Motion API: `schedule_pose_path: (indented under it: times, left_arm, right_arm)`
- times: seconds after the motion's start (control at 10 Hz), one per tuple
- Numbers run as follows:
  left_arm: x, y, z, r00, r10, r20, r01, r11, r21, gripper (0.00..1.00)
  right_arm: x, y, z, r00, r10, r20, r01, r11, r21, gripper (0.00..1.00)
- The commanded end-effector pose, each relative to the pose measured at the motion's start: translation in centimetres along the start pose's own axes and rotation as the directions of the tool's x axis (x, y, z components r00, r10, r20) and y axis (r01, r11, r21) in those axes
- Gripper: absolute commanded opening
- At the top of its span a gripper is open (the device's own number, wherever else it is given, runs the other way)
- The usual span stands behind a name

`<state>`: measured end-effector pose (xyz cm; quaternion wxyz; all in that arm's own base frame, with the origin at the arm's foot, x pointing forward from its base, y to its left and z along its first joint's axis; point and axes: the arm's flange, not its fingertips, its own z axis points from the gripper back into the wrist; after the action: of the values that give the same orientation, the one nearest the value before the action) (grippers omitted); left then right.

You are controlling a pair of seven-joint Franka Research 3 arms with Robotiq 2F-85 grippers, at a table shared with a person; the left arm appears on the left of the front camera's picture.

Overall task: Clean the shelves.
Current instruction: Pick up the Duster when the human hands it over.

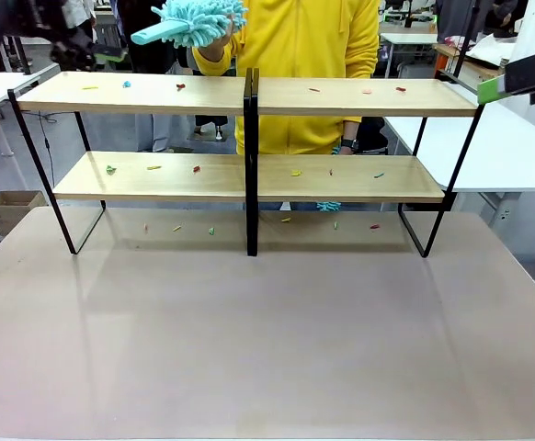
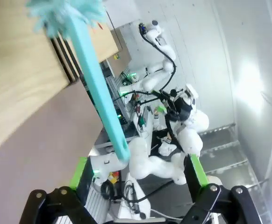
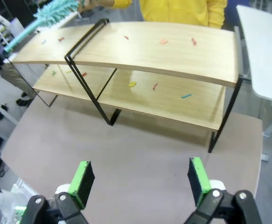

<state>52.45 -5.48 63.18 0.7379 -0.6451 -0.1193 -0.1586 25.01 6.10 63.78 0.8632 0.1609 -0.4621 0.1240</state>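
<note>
A grey-brown table (image 1: 267,349) carries the shelves (image 1: 350,96), which stand across its far half. Small coloured scraps (image 1: 196,169) lie scattered along the upper and lower boards. A few more lie on the tabletop beneath the rack.

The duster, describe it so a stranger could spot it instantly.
Find the long wooden shelves. Above their top left board, a person in yellow holds the duster. It's fluffy and turquoise, far bigger than the small coloured scraps on the boards.
</note>
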Motion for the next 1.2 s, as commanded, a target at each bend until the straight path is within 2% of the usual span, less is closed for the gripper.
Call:
schedule_pose_path:
  times: [0.0, 0.4, 0.7, 0.8, 0.9, 1.0, 1.1]
  left_arm:
    - [2.5, 0.1, -1.5, 0.997, 0.071, 0.016, -0.071, 0.997, 0.026, 1.0]
    - [4.4, 1.8, -4.7, 0.991, 0.105, 0.088, -0.108, 0.994, 0.026, 1.0]
    - [4.8, 2.3, -5.0, 0.987, 0.115, 0.113, -0.12, 0.992, 0.042, 1.0]
    - [4.5, 2.4, -5.1, 0.987, 0.105, 0.119, -0.112, 0.992, 0.05, 0.42]
    - [4.5, 2.4, -5.1, 0.986, 0.103, 0.128, -0.11, 0.993, 0.052, 0.43]
    - [4.7, 2.2, -5.0, 0.987, 0.098, 0.13, -0.105, 0.993, 0.048, 0.0]
    - [4.6, 2.2, -4.9, 0.986, 0.091, 0.137, -0.099, 0.993, 0.059, 0.0]
  right_arm:
    - [0.1, -0.1, 0.1, 1.0, -0.003, 0.003, 0.003, 1.0, 0.0, 1.0]
    - [0.1, -0.1, 0.1, 1.0, -0.003, 0.003, 0.003, 1.0, 0.0, 1.0]
    - [0.1, -0.1, 0.1, 1.0, -0.003, 0.003, 0.003, 1.0, 0.0, 1.0]
    - [0.1, -0.1, 0.1, 1.0, -0.003, 0.003, 0.003, 1.0, 0.0, 1.0]
    - [0.1, -0.1, 0.1, 1.0, -0.003, 0.003, 0.003, 1.0, 0.0, 1.0]
    - [0.1, -0.1, 0.1, 1.0, -0.003, 0.003, 0.003, 1.0, 0.0, 1.0]
    - [0.1, -0.1, 0.1, 1.0, -0.003, 0.003, 0.003, 1.0, 0.0, 1.0]
